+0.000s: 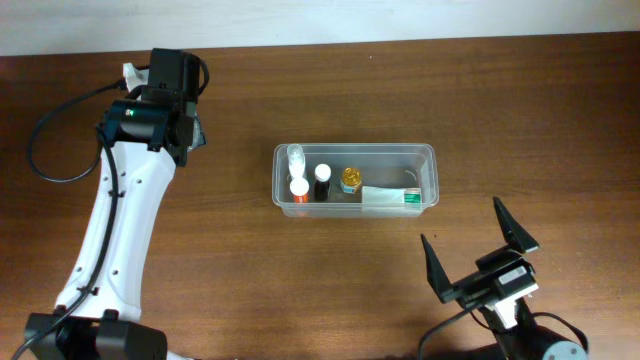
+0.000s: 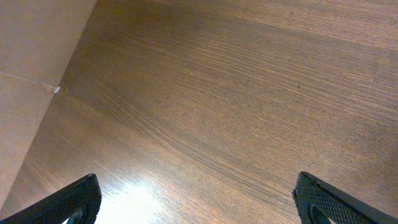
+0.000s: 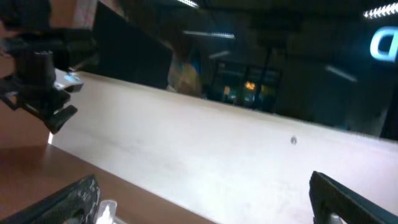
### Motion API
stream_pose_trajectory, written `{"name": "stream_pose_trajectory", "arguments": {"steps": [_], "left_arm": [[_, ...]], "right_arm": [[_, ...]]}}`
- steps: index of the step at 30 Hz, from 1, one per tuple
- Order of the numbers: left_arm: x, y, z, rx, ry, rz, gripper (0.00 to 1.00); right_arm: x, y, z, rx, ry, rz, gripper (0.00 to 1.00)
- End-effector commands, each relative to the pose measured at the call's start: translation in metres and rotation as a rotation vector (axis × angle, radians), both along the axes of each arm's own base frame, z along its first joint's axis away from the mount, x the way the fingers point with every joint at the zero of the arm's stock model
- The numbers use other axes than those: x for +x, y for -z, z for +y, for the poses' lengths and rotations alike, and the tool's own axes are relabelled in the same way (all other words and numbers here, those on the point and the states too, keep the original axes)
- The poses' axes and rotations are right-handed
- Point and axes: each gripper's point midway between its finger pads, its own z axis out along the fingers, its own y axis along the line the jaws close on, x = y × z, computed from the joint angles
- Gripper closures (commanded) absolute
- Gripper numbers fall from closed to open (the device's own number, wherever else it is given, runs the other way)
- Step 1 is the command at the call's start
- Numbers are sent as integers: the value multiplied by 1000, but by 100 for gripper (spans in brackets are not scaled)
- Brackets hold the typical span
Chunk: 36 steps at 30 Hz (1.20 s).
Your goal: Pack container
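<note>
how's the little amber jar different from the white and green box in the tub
The amber jar is round and golden-brown; the white-and-green box is long, rectangular and pale. The jar appears to stand upright, while the box lies flat along the wall nearest the robot. The jar is the smaller. Both sit side by side inside the clear container.
</note>
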Motion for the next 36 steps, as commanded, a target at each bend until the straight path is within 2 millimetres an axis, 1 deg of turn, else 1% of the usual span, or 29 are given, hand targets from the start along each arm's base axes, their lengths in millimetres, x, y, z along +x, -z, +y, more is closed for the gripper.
{"name": "stream_pose_trajectory", "arguments": {"steps": [1, 6, 11, 13, 18, 21, 24, 30, 33, 36], "left_arm": [[-2, -15, 4, 8, -9, -38, 1], [-2, -15, 4, 8, -9, -38, 0], [-2, -15, 4, 8, -9, -38, 1], [-2, -15, 4, 8, -9, -38, 0], [-2, -15, 4, 8, -9, -38, 1], [-2, -15, 4, 8, -9, -38, 1], [-2, -15, 4, 8, -9, -38, 1], [-2, -15, 4, 8, -9, -38, 1], [-2, -15, 4, 8, -9, -38, 1], [-2, -15, 4, 8, -9, -38, 1]], "right_arm": [[10, 16, -8, 68, 33, 56, 2], [17, 34, -8, 62, 43, 94, 2], [24, 56, -8, 58, 49, 124, 2], [27, 63, -9, 79, 49, 131, 2], [30, 70, -10, 75, 59, 163, 2], [32, 80, -10, 67, 65, 201, 2], [35, 94, -10, 54, 72, 261, 2], [41, 132, -15, 24, 115, 410, 2], [41, 149, -15, 6, 120, 480, 2], [41, 153, -15, 2, 120, 496, 2]]}}
